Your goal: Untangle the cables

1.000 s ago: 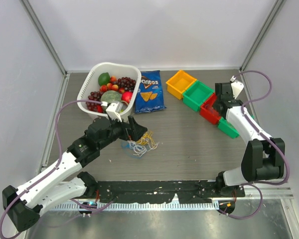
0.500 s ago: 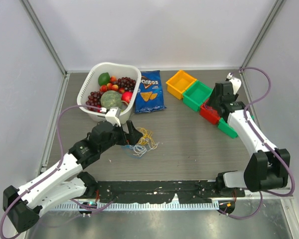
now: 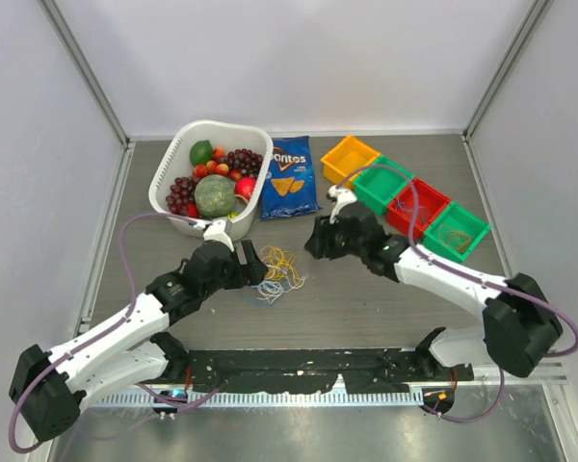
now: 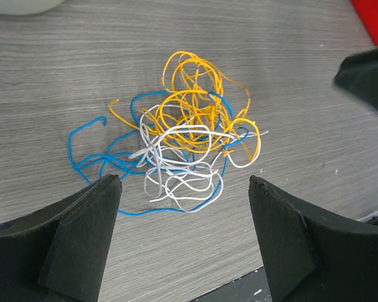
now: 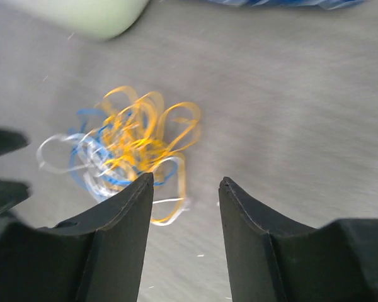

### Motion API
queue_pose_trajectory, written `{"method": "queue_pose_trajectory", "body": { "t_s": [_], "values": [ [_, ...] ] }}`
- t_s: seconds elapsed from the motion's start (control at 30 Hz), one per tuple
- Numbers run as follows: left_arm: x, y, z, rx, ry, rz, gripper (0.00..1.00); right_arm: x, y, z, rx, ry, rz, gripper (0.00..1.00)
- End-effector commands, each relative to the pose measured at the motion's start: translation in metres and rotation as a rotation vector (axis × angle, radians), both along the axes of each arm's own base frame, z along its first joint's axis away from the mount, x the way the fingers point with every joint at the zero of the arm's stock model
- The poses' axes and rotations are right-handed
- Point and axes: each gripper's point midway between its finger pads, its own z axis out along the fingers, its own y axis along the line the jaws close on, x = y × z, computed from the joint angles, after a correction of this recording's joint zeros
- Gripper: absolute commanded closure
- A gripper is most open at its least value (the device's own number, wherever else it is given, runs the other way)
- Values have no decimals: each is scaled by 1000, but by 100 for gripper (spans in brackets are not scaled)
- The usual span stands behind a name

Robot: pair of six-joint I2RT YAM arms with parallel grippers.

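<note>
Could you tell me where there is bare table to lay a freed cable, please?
The widest bare table lies right of the cables, bordered by the right arm and the front rail. A smaller patch sits behind the bins by the back wall. It is crowded around the cables, between the left fingers and right fingers.

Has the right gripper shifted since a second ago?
Yes. The right gripper left the red bin and swung leftward in the top view; it now hangs open beside the cables, near the Doritos bag.

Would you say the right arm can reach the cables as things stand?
Probably yes: the right gripper is open just beside the cables, with bare table between and nothing blocking.
</note>
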Motion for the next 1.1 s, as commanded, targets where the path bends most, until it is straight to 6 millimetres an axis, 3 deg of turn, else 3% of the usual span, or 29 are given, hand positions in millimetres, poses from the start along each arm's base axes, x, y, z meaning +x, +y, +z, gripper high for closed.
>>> {"method": "queue_pose_trajectory", "body": {
  "t_s": [0.0,0.07,0.1,0.2,0.3,0.47,0.77,0.87,1.0,1.07],
  "values": [
    [10,-1,-11,7,23,53,16,-35,90,16,277,-25,289,50],
    [11,-2,-17,22,42,53,19,-54,111,0,202,-44,353,50],
    [11,-2,-22,31,56,52,21,-54,114,-1,176,-51,353,50],
    [10,-7,-26,29,69,36,29,-58,114,-25,59,-39,351,57],
    [12,-14,-23,-2,67,22,30,-62,111,-37,25,-34,342,62],
    [13,-17,-14,-17,51,8,29,-64,96,-53,-51,-47,281,64],
    [13,-21,6,-56,24,-8,28,-68,86,-57,-48,-57,267,64],
    [11,-28,10,-82,27,-35,28,-68,86,-52,-29,-62,263,78],
    [5,-57,24,-192,41,-148,28,-72,89,-39,32,-83,272,98],
    [4,-70,30,-243,43,-190,29,-73,88,-27,62,-109,268,99]
  ]
}}
